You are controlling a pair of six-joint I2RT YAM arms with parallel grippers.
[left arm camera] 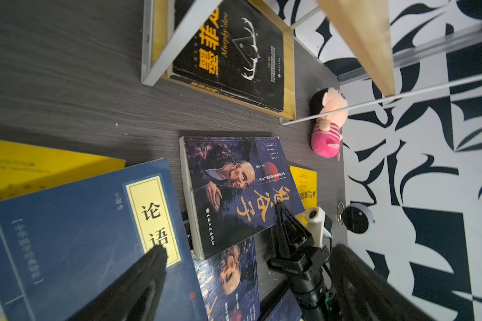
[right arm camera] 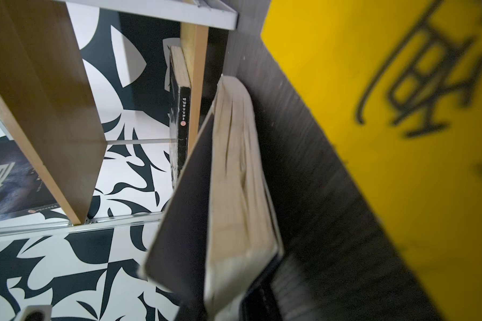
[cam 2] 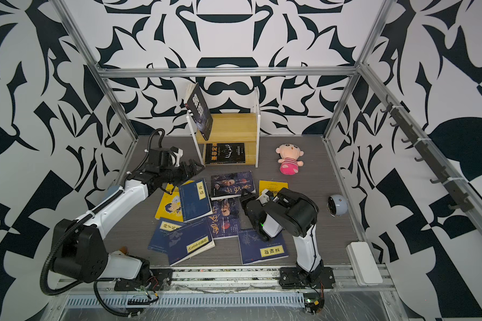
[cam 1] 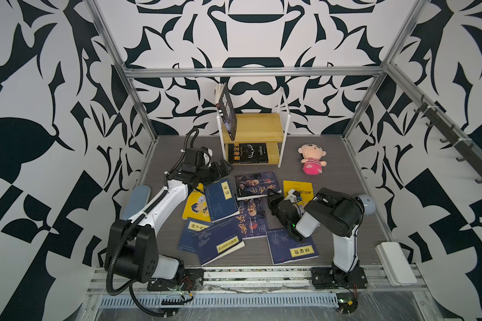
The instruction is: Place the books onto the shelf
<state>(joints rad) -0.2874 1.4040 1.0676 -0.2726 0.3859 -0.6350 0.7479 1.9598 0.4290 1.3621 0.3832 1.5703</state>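
Presently, right tool (cam 1: 272, 198) pinches corner of dark gold-lettered paperback (cam 1: 258, 183), lying on grey tabletop (cam 1: 331, 172) before white-framed wooden shelf (cam 1: 262, 125); light, floppy, probably firmer held near spine; left tool (cam 1: 226, 168) gapes

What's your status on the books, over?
Left gripper open, empty, by the shelf. Right gripper pinching portrait book edge. Leaning book on top tier, black book below; rest on table. Plush doll beside shelf, not blocking.
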